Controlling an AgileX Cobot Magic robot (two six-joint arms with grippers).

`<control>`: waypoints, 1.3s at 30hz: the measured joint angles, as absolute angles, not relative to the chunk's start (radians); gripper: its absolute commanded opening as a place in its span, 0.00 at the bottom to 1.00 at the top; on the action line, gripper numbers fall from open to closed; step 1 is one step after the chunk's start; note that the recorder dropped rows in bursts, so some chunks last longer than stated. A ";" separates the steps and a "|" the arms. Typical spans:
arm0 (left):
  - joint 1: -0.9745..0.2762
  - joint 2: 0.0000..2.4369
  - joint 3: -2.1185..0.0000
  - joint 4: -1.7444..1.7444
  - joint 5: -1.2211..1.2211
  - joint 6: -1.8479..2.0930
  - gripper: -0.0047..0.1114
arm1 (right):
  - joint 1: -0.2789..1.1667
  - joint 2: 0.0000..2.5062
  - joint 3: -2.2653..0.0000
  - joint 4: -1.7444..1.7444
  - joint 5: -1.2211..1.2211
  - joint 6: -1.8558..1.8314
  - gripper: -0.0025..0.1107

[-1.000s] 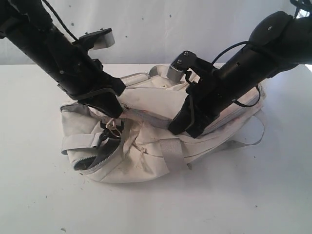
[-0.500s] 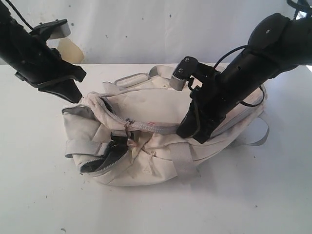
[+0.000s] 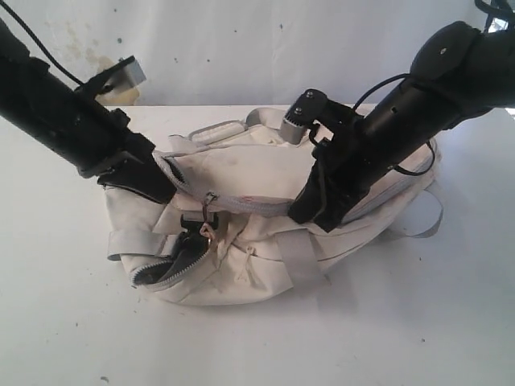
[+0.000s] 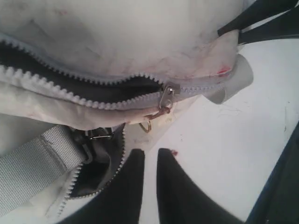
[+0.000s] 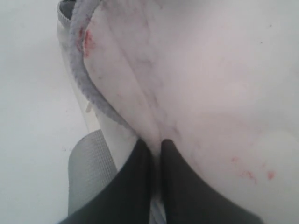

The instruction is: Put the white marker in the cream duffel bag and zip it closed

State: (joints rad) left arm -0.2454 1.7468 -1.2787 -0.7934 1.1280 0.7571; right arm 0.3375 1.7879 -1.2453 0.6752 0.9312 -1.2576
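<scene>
Left claw slightly parted, empty; right claw pinches cream duffel bag; zipping step, next grab zipper pull just ahead

The cream bag occupies most of the view. Its main zipper gapes open as far as the slider; a small metal ring hangs from the pull. A grey strap lies beside a second, partly open zipper. The left claw hangs over the white desk, tips slightly apart, gripping nothing
</scene>
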 measured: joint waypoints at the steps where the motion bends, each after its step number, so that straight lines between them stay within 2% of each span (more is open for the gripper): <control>1: -0.247 1.747 -1.262 -0.795 1.112 0.774 0.27 | 0.338 1.788 -1.245 0.690 0.931 -1.258 0.02; 4: -0.248 1.747 -1.227 -0.808 1.067 0.813 0.37 | 0.338 1.788 -1.245 0.725 0.926 -1.258 0.02; 8: -0.248 1.747 -1.191 -0.881 1.016 0.859 0.45 | 0.338 1.788 -1.245 0.742 0.922 -1.258 0.02; 18: -0.250 1.747 -1.108 -1.055 0.907 1.112 0.45 | 0.338 1.788 -1.245 0.746 0.916 -1.258 0.02; 21: -0.293 1.747 -1.094 -1.068 0.918 1.203 0.45 | 0.338 1.788 -1.245 0.746 0.915 -1.258 0.02; 27: -0.331 1.747 -1.094 -1.073 0.906 1.222 0.45 | 0.338 1.788 -1.245 0.746 0.915 -1.258 0.02; 39: -0.338 1.747 -1.033 -1.100 0.707 1.228 0.45 | 0.338 1.788 -1.245 0.753 0.907 -1.258 0.02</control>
